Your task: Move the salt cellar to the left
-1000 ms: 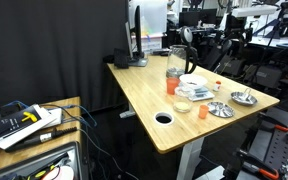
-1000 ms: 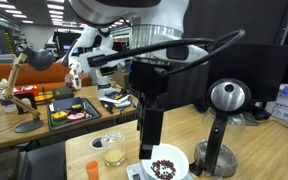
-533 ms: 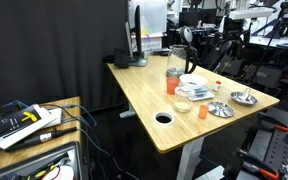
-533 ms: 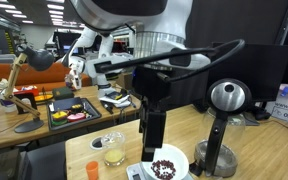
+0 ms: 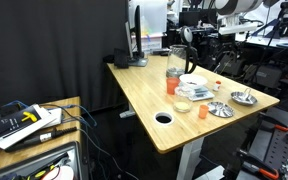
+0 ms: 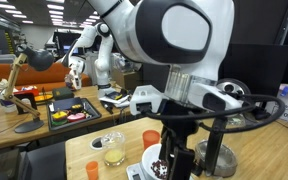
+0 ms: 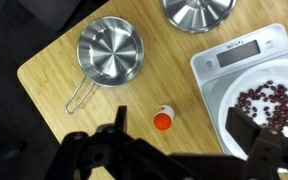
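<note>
The salt cellar [image 7: 163, 118] is a small white shaker with an orange cap. It stands on the wooden table between a steel pan [image 7: 111, 50] and a white scale [image 7: 239, 62]. In the wrist view my gripper [image 7: 182, 132] is open and empty. It hangs high above the table, with the salt cellar between its fingers in the picture, nearer the left finger. In an exterior view the salt cellar [image 5: 218, 86] is a tiny orange-topped thing near the table's far edge. My arm [image 6: 174, 60] fills much of an exterior view.
A white bowl of dark beans [image 7: 264, 100] sits on the scale. A steel lid [image 7: 197, 12] lies beyond it. An orange cup [image 5: 203, 108], a tall orange tumbler [image 5: 171, 85], a glass jar [image 5: 172, 68] and a cable hole [image 5: 164, 117] are on the table.
My arm has moved a little down and sideways and stands over the salt cellar. The things on the table have not moved.
</note>
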{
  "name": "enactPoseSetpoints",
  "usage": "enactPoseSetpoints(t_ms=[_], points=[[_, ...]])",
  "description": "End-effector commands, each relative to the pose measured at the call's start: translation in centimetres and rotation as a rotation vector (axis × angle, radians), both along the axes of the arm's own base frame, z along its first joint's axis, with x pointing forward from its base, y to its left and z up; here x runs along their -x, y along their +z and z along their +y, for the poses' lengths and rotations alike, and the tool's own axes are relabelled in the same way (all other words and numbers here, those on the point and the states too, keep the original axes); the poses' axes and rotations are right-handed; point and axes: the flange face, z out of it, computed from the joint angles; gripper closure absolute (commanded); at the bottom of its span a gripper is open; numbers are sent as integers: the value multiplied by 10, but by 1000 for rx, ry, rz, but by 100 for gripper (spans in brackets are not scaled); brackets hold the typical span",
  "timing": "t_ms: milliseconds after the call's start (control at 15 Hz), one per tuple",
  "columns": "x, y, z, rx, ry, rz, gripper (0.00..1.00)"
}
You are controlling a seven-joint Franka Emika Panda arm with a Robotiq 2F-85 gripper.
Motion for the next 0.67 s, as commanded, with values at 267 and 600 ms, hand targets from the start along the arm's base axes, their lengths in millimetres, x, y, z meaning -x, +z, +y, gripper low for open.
enactPoseSetpoints(t_ms=[267,600], points=[[-6,-26,-18,5,-47,63,0],[-8,-24,-17,5,-48,65,0]])
